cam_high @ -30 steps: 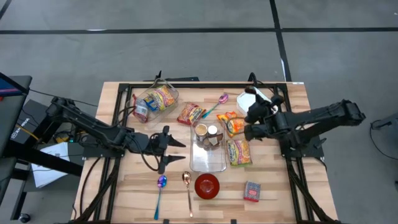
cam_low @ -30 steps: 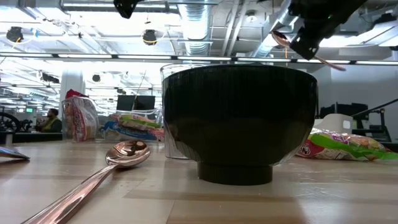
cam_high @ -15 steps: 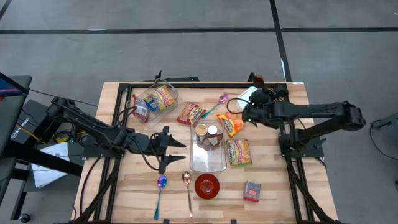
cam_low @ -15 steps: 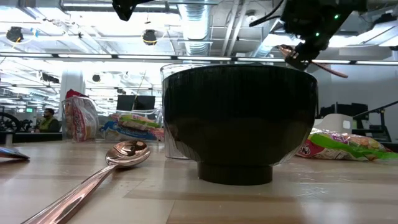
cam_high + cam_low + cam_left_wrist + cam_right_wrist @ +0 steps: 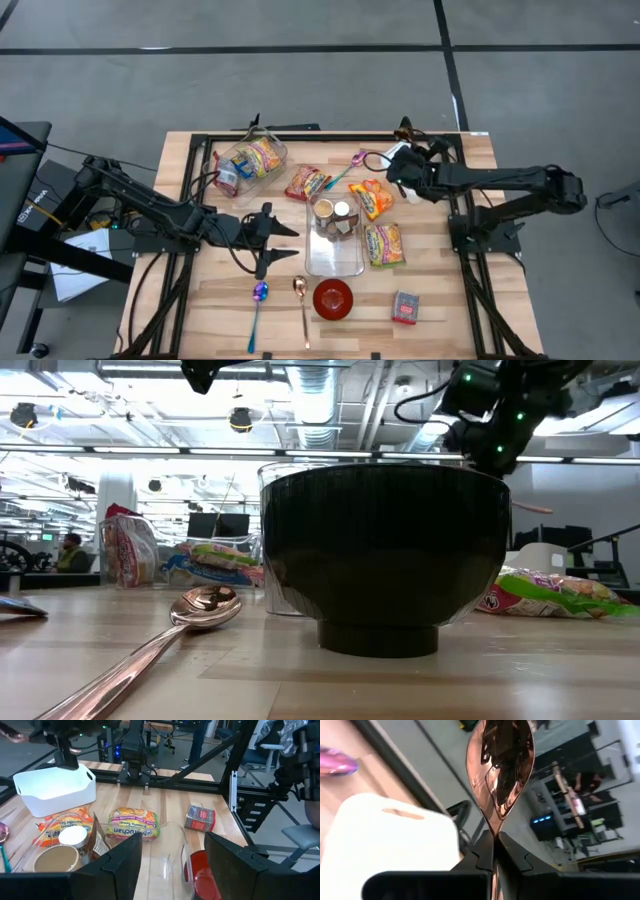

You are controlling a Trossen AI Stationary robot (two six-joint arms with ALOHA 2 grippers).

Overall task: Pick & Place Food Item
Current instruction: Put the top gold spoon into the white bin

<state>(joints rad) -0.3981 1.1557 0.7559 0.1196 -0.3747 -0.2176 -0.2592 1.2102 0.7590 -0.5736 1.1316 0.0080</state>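
Observation:
My right gripper (image 5: 398, 158) is shut on a copper spoon (image 5: 500, 760) above the white bin (image 5: 415, 152) at the table's far right; the bin also shows in the right wrist view (image 5: 390, 835). My left gripper (image 5: 278, 245) is open and empty, left of the clear container (image 5: 335, 240) that holds cups. Noodle packets (image 5: 385, 243) (image 5: 372, 198) (image 5: 307, 183) lie flat on the table around the container. My right gripper pinches the copper spoon's handle (image 5: 493, 840) just behind the bowl between its two fingers. The spoon runs along the fingers, and its bowl (image 5: 500, 760) sticks out ahead of them. It is lifted clear, over the white bin's far side.
A red bowl (image 5: 333, 298), two spoons (image 5: 258, 300) (image 5: 300, 295) and a small red packet (image 5: 405, 307) lie near the front edge. A clear jar with noodles (image 5: 250, 160) lies at the far left. A purple spoon (image 5: 355, 160) lies left of the bin.
My right gripper has gone toward the table's far edge with the copper spoon, from beside the orange packet to over the white bin, turning as it went. The spoon stays lifted clear.

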